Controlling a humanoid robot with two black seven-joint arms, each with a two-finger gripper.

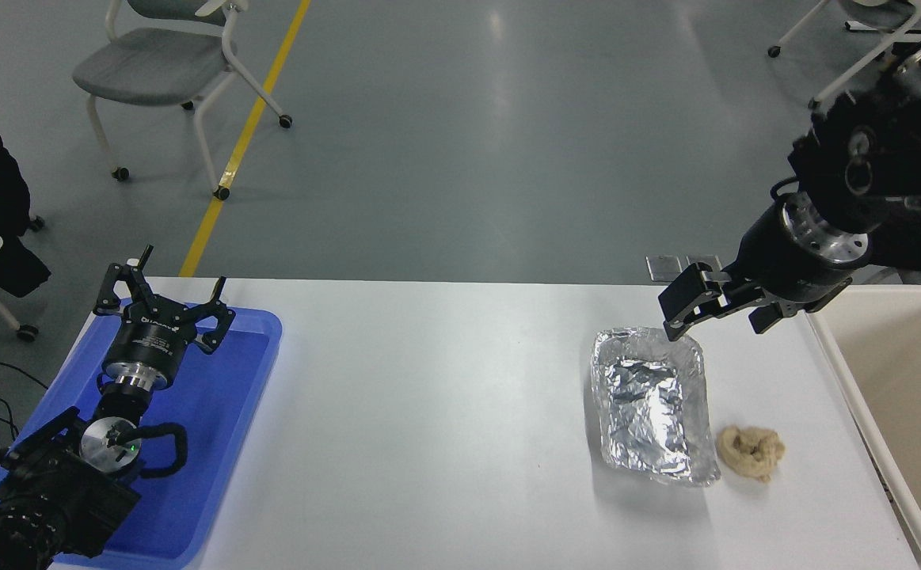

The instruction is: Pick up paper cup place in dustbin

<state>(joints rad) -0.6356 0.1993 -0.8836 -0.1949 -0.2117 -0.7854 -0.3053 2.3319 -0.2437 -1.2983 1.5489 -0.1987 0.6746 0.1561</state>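
Dustbin [903, 412]: cream plastic, rectangular, thick rounded rim, smooth matte inside; it sits at the desk's right edge, just right of and below the right claw [686, 307], partly cut off by the frame. Paper cup: cannot be seen anywhere in this view, neither on the desk nor in the visible part of the dustbin.

Right claw: black, blocky fingers on a black cylindrical wrist with a bright metal ring, reaching in from the upper right and pointing down-left. It hangs above the far end of the foil tray [654, 408]. Nothing is seen between its fingers; from this angle I cannot tell whether they are spread or pressed together.

Foil tray: crinkled silver foil, shallow rectangle with rounded corners and a rumpled rim, directly below the right claw and running toward the camera. Paper wad [751, 451]: tan, crumpled, knotted lump, touching or just beside the tray's near right corner, well below the claw.

Left claw [163, 297]: parked far to the left, over the blue tray [222, 443], thin black fingers spread wide, empty. Blue tray is glossy plastic with rounded corners and a raised lip.

Desk [428, 427]: smooth white top, faint sheen.
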